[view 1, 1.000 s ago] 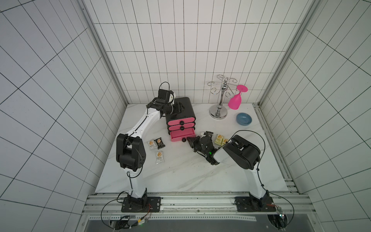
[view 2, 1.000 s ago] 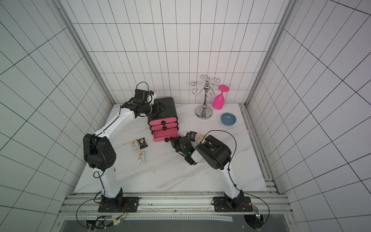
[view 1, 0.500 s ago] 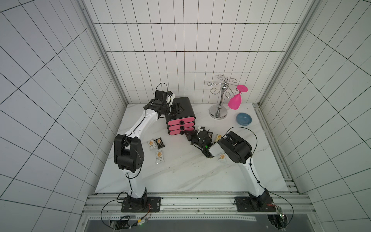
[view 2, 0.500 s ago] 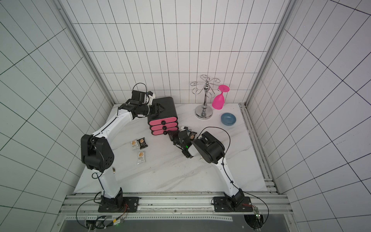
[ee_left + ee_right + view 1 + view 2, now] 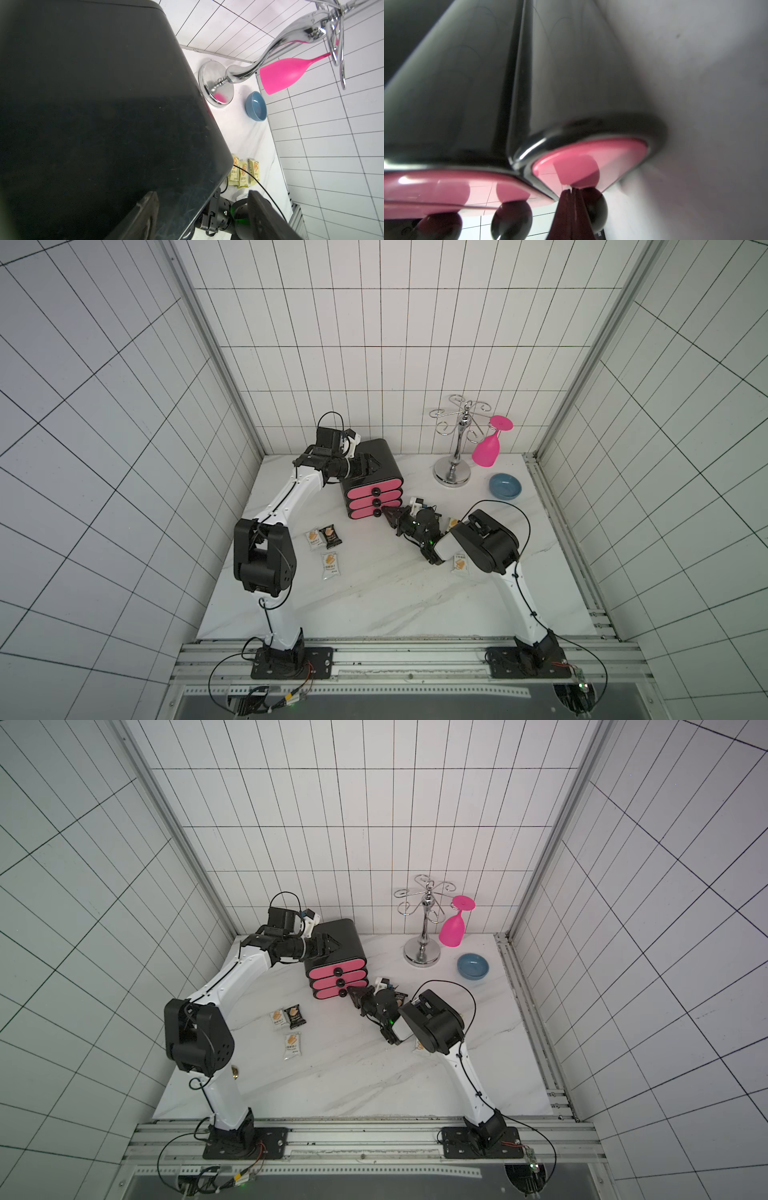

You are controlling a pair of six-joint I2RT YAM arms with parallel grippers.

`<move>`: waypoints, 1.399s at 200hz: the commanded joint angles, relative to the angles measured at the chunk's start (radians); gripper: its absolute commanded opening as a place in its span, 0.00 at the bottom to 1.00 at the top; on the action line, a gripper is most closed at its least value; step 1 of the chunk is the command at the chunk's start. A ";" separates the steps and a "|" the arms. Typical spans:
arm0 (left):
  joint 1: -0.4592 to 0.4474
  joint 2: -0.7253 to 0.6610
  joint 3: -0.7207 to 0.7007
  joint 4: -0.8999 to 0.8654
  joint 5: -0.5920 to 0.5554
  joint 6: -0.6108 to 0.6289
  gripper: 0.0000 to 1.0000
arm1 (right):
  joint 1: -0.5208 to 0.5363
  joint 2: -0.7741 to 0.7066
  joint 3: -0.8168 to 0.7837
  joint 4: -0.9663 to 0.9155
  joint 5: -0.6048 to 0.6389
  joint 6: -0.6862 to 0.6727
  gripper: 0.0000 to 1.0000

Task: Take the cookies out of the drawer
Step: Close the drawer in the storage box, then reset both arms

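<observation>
The black cabinet (image 5: pixel 380 458) has three pink drawer fronts, all pushed in. My right gripper (image 5: pixel 385 513) is shut, and its tips (image 5: pixel 571 192) rest against the bottom drawer (image 5: pixel 591 158) beside its black knob (image 5: pixel 598 207). My left gripper (image 5: pixel 202 194) is open above the middle of the cabinet's top. Cookies lie on the table: three packets (image 5: pixel 313 539) (image 5: pixel 330 536) (image 5: pixel 331 571) left of the cabinet, and others (image 5: pixel 459 568) (image 5: pixel 243 174) by the right arm. I cannot see inside the drawers.
A chrome glass stand (image 5: pixel 452 475) with a pink glass (image 5: pixel 486 452) hanging from it stands at the back right. A blue bowl (image 5: pixel 505 485) sits beside it. Tiled walls close in the marble table (image 5: pixel 374 605) on three sides.
The bottom drawer, pulled out a second ago, is now flush with the others. My right gripper moved in towards the cabinet with it. My left gripper's jaws have widened.
</observation>
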State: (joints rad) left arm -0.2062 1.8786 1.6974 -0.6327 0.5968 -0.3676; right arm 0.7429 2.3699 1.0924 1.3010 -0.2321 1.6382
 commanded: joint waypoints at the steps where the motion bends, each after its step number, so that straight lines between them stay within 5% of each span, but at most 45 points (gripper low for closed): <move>1: 0.014 0.031 0.006 -0.176 -0.025 -0.024 0.81 | 0.010 -0.087 -0.095 0.071 -0.014 0.002 0.02; 26: 0.019 -0.004 0.109 -0.163 -0.002 -0.076 0.97 | 0.033 -0.206 -0.178 0.075 -0.043 -0.019 0.06; 48: 0.022 -0.092 0.169 -0.117 0.040 -0.146 0.97 | 0.057 -0.381 -0.261 0.010 -0.085 -0.094 0.11; 64: 0.021 -0.215 0.158 -0.061 0.032 -0.178 0.97 | 0.065 -0.576 -0.326 -0.189 -0.130 -0.210 0.15; 78: 0.023 -0.344 0.096 -0.016 -0.040 -0.174 0.98 | 0.061 -0.797 -0.343 -0.563 -0.153 -0.399 0.27; 100: 0.071 -0.594 -0.129 0.088 -0.183 -0.180 0.98 | 0.065 -1.143 -0.240 -1.344 0.105 -0.851 0.54; 127: 0.211 -0.812 -0.434 0.141 -0.420 -0.195 0.98 | -0.010 -1.424 -0.217 -1.660 0.459 -1.139 0.90; 139: 0.278 -0.865 -0.558 0.173 -0.510 -0.184 0.98 | -0.060 -1.514 -0.243 -1.668 0.586 -1.236 1.00; 162: 0.300 -0.886 -0.702 0.210 -0.772 -0.108 0.98 | -0.131 -1.610 -0.355 -1.498 0.767 -1.453 0.99; 188: 0.298 -0.912 -0.910 0.455 -0.812 0.015 0.98 | -0.211 -1.615 -0.494 -1.229 0.856 -1.641 0.99; 219: 0.299 -0.912 -1.165 0.777 -0.833 0.078 0.98 | -0.387 -1.562 -0.613 -1.108 0.737 -1.662 0.99; 234: 0.297 -0.859 -1.259 0.953 -0.814 0.099 0.98 | -0.506 -1.534 -0.678 -1.044 0.577 -1.624 0.99; 259: 0.286 -0.715 -1.329 1.192 -0.835 0.133 0.98 | -0.657 -1.421 -0.710 -0.927 0.397 -1.518 0.99; 280: 0.277 -0.570 -1.320 1.291 -0.817 0.152 0.98 | -0.689 -1.281 -0.712 -0.833 0.370 -1.538 0.99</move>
State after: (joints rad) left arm 0.0822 1.2049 0.3759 0.3840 -0.2138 -0.2722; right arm 0.0891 0.9882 0.4026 0.2977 0.2680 0.0826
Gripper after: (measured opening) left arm 0.980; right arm 0.990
